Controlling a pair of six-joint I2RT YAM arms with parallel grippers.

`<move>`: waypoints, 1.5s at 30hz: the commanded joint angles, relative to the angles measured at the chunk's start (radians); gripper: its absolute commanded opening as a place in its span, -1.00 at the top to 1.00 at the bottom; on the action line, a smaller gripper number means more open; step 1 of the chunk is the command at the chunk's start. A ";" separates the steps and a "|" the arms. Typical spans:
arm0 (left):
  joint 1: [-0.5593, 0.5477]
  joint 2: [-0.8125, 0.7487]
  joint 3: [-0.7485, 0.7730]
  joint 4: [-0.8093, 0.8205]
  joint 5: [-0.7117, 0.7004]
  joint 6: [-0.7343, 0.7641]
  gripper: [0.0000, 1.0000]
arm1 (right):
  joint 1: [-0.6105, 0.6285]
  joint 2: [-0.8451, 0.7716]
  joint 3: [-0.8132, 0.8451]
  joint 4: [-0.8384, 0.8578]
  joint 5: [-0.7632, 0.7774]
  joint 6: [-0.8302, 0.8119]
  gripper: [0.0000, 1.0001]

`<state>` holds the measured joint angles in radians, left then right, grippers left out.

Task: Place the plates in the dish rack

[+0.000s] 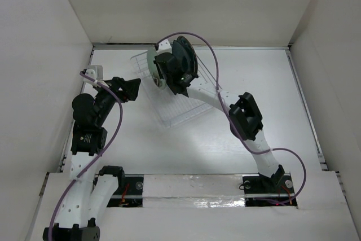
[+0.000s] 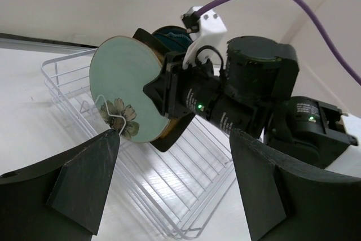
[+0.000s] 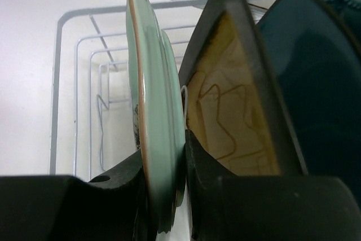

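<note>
**Grip on the mint green plate [image 2: 121,83] at the dish rack [image 1: 180,111]**

Left gripper [image 1: 127,88] hangs just beside the rack, fingers spread wide, holding nothing. The mint green plate stands on edge at the far end of the rack, and the right gripper [image 3: 163,184] is clamped tight on its edge. Just right of it stand the mustard-yellow plate [image 3: 231,117] and a dark teal plate [image 3: 316,83].

1. The left arm [image 1: 90,122] reaches forward from its base, raised high. The left gripper [image 1: 130,88] points toward the right arm, its fingers [image 2: 84,179] spread wide and holding nothing.
2. The right arm [image 1: 251,131] stretches forward and leftward. The right gripper [image 3: 164,167] pinches the rim of the pale mint plate [image 3: 155,83].
</note>
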<state>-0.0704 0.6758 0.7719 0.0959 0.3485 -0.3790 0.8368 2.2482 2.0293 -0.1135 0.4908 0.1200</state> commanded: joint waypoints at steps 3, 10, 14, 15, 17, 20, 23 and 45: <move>-0.003 -0.005 -0.008 0.041 0.015 0.011 -0.52 | 0.045 0.039 0.123 0.117 0.068 -0.042 1.00; -0.003 -0.004 -0.014 0.041 0.009 0.011 -0.52 | 0.056 0.027 0.060 0.140 0.081 -0.023 0.90; -0.003 -0.013 -0.017 0.045 -0.003 0.006 -0.52 | 0.056 -0.021 0.023 0.152 0.043 -0.003 0.38; -0.003 -0.007 -0.019 0.045 -0.011 0.006 -0.52 | 0.056 -0.035 0.005 0.161 0.035 -0.003 0.12; -0.003 0.004 -0.020 0.045 -0.019 0.005 -0.52 | 0.056 -0.074 -0.001 0.163 0.023 -0.005 -0.23; -0.003 -0.002 -0.022 0.045 -0.026 0.003 -0.52 | 0.056 -0.146 -0.035 0.170 -0.017 0.000 -0.48; 0.006 -0.001 -0.031 0.061 -0.029 -0.001 -0.52 | 0.056 -0.240 -0.124 0.199 -0.052 0.003 -0.74; 0.006 -0.067 -0.106 0.188 0.003 -0.055 -0.60 | -0.247 -1.337 -1.328 0.385 0.003 0.222 0.50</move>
<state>-0.0700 0.6411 0.6746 0.1734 0.3378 -0.4011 0.6495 0.9466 0.7200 0.2756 0.5495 0.2707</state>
